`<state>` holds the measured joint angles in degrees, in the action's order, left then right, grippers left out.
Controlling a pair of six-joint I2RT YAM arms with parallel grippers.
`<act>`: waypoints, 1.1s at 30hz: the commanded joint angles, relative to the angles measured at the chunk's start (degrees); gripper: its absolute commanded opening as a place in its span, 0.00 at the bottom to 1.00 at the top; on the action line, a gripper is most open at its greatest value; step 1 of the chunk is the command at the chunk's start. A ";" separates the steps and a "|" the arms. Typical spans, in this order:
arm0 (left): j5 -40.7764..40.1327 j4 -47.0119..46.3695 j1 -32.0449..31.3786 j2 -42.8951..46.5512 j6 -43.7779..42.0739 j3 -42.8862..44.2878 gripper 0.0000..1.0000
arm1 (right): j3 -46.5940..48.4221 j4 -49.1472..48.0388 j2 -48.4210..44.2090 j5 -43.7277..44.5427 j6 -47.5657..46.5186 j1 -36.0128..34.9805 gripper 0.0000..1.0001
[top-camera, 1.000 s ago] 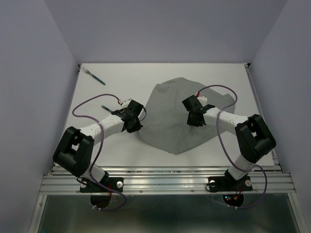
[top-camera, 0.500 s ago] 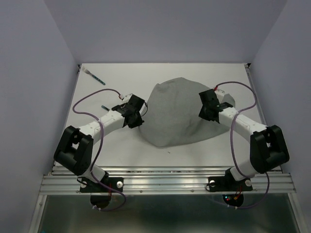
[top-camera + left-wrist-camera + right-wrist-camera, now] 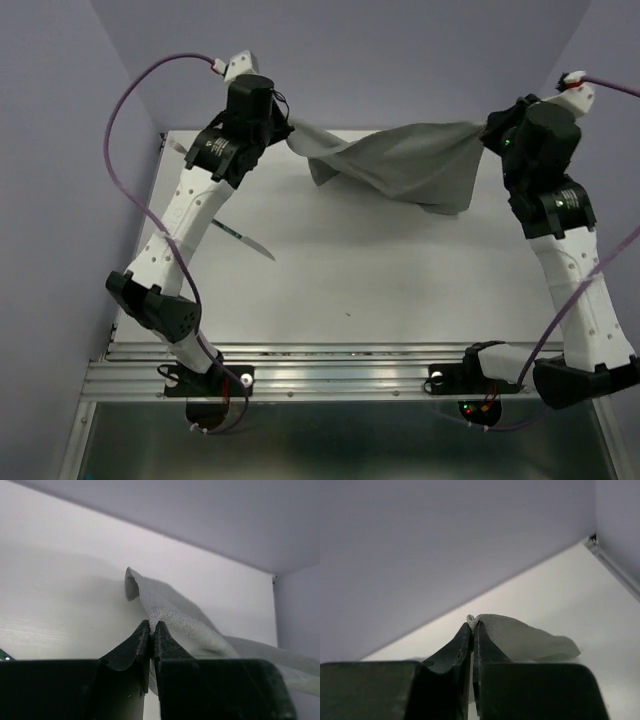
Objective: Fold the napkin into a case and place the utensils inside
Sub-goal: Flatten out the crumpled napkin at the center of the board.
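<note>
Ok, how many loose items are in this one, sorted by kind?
Napkin: 1
Utensils: 2, the knife and a second utensil mostly hidden by the left arm
Total: 3

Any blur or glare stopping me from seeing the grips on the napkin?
Top external: evenly lit, no glare, napkin sharp. Left wrist: weave crisp at the left gripper, finger bases dark. Right wrist: right gripper dark too, pinched cloth clear.
</note>
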<state>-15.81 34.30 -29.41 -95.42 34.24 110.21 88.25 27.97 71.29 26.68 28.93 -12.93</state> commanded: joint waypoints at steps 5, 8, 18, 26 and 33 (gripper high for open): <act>-4.32 -1.70 0.84 14.72 -6.29 5.71 0.00 | 14.84 0.86 -8.44 2.77 -6.25 0.18 0.01; -3.44 -2.40 0.93 19.03 -6.64 5.19 0.00 | 17.04 0.86 -11.78 2.06 -7.13 0.18 0.01; 3.50 -1.70 0.84 29.40 -7.43 8.61 0.00 | 20.91 2.09 -20.22 -3.03 -6.61 0.18 0.01; 6.59 -1.44 0.84 32.23 -5.50 3.96 0.00 | 17.93 4.46 -23.82 -0.06 -4.67 0.18 0.01; 3.77 -0.20 1.02 25.29 -5.15 -2.19 0.00 | 6.16 3.68 -18.91 12.69 -7.39 0.18 0.01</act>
<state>-4.60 33.58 -29.89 -66.26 30.89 111.50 99.37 32.64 47.88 23.44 25.10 -13.32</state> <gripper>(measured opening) 0.153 0.046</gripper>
